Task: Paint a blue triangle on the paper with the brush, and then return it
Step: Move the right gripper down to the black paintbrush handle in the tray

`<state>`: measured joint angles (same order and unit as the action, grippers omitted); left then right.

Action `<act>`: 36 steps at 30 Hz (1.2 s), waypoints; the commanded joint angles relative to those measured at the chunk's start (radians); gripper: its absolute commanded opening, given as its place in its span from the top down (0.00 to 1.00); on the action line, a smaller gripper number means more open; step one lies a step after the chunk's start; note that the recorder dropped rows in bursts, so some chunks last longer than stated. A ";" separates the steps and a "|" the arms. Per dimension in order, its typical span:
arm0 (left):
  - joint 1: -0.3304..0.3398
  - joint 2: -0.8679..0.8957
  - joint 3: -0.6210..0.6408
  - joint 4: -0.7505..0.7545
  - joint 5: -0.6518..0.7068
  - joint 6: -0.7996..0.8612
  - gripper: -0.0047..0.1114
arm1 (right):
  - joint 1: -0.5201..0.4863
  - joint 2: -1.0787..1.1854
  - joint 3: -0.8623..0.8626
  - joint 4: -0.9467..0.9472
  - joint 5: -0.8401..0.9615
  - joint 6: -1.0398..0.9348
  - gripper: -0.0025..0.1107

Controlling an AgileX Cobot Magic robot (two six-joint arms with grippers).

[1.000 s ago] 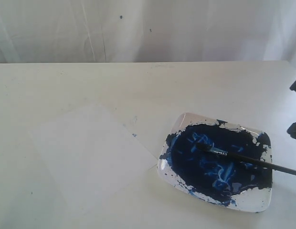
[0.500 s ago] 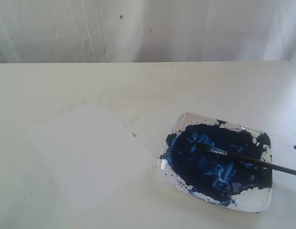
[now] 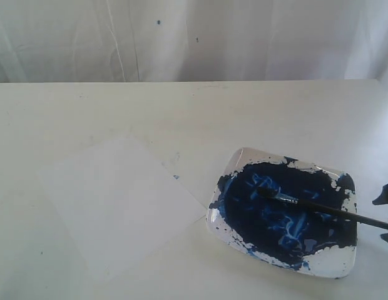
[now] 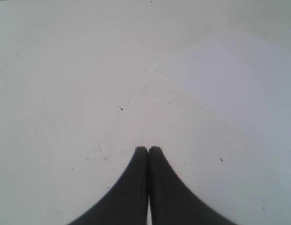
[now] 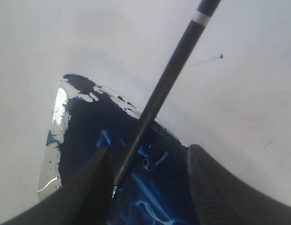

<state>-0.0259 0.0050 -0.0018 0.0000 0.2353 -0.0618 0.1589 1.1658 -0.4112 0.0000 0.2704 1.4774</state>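
Your slim black brush (image 3: 325, 210) lies in the glossy, blue-smeared dish (image 3: 344, 265) at four o'clock, with your right gripper (image 5: 149, 150) spread wide over it. The thin square paper (image 3: 119, 206) is at eight o'clock. Your left gripper (image 4: 148, 149) is pinched together.

Matte black left gripper (image 4: 148, 150), two smooth fingers (image 4: 131, 192) flaring broad toward the base, tips narrow and rounded, right gripper (image 5: 148, 157) same dull black, curved inner edges

Glossy paint dish (image 3: 342, 265); matt, translucent paper (image 3: 119, 203).
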 commanded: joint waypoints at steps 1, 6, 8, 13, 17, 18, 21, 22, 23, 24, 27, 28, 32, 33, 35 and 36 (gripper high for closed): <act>0.003 -0.005 0.002 0.000 -0.002 0.002 0.96 | 0.000 0.040 0.028 -0.012 -0.062 0.053 0.56; 0.003 -0.005 0.002 0.000 -0.002 0.002 0.96 | 0.000 0.084 0.030 -0.012 -0.114 0.069 0.56; 0.003 -0.005 0.002 0.000 -0.002 0.002 0.96 | -0.007 0.098 0.030 -0.012 -0.129 0.079 0.56; 0.003 -0.005 0.002 0.000 -0.002 0.002 0.96 | -0.040 0.126 0.030 -0.012 -0.136 0.078 0.56; 0.003 -0.005 0.002 0.000 -0.002 0.002 0.96 | -0.063 0.133 0.030 -0.012 -0.142 0.075 0.56; 0.003 -0.005 0.002 0.000 -0.002 0.002 0.96 | -0.068 0.133 0.030 -0.012 -0.143 0.070 0.56; 0.003 -0.005 0.002 0.000 -0.002 0.002 0.96 | -0.089 0.133 0.030 -0.035 -0.141 0.070 0.56; 0.003 -0.005 0.002 0.000 -0.002 0.002 0.96 | -0.091 0.133 0.030 -0.038 -0.141 0.070 0.56; 0.003 -0.005 0.002 0.000 -0.002 0.002 0.96 | -0.091 0.133 0.030 -0.047 -0.141 0.070 0.56; 0.003 -0.005 0.002 0.000 -0.002 0.002 0.96 | -0.093 0.133 0.030 -0.050 -0.141 0.070 0.56; 0.003 -0.005 0.002 0.000 -0.002 0.002 0.96 | -0.101 0.137 0.030 -0.056 -0.141 0.070 0.56; 0.003 -0.005 0.002 0.000 -0.002 0.002 0.96 | -0.101 0.141 0.030 -0.066 -0.141 0.070 0.56; 0.003 -0.005 0.002 0.000 -0.002 0.002 0.96 | -0.101 0.169 0.030 -0.077 -0.150 0.070 0.56; 0.003 -0.005 0.002 0.000 -0.002 0.002 0.96 | -0.101 0.178 0.030 -0.079 -0.155 0.070 0.56; 0.003 -0.005 0.002 0.000 -0.002 0.002 0.96 | -0.101 0.193 0.032 -0.079 -0.168 0.070 0.56; 0.003 -0.005 0.002 0.000 -0.002 0.002 0.96 | -0.101 0.201 0.034 -0.079 -0.179 0.070 0.56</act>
<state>-0.0259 0.0050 -0.0018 0.0000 0.2353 -0.0618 0.0633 1.3459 -0.3865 -0.0638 0.1207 1.5515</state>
